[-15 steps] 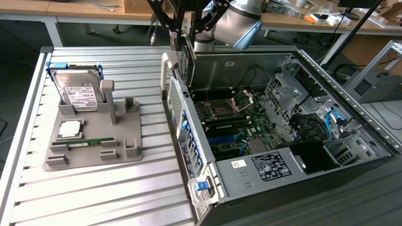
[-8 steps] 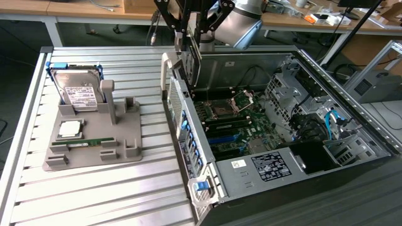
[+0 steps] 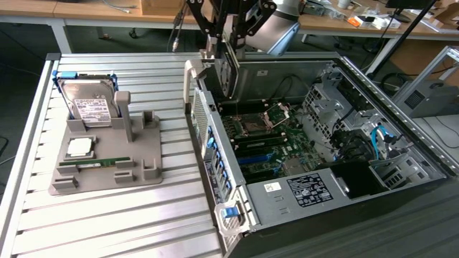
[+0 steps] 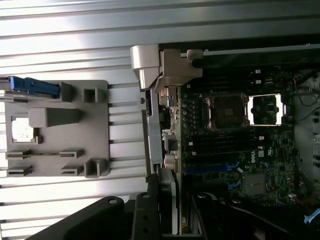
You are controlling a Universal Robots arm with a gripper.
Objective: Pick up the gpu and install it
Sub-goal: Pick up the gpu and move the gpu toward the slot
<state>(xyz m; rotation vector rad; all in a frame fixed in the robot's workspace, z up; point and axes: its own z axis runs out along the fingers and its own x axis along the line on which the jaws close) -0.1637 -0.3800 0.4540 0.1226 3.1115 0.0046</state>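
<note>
The gpu [image 3: 228, 72], a thin dark card with a silvery edge, hangs upright from my gripper [image 3: 228, 37], which is shut on its upper part. It is held above the rear wall of the open computer case [image 3: 215, 134], near the edge of the motherboard [image 3: 265, 140]. In the wrist view the gpu [image 4: 173, 192] appears edge-on between my gripper's [image 4: 169, 220] dark fingers [image 4: 145, 215], with the motherboard [image 4: 235, 135] and its blue and black slots just beyond.
A grey fixture tray [image 3: 107, 172] on the slatted table at the exterior view's left holds a silver hard drive [image 3: 90, 102], a processor chip [image 3: 80, 146] and a green memory stick [image 3: 104, 160]. Cables and drive cages [image 3: 344, 123] crowd the case's far side.
</note>
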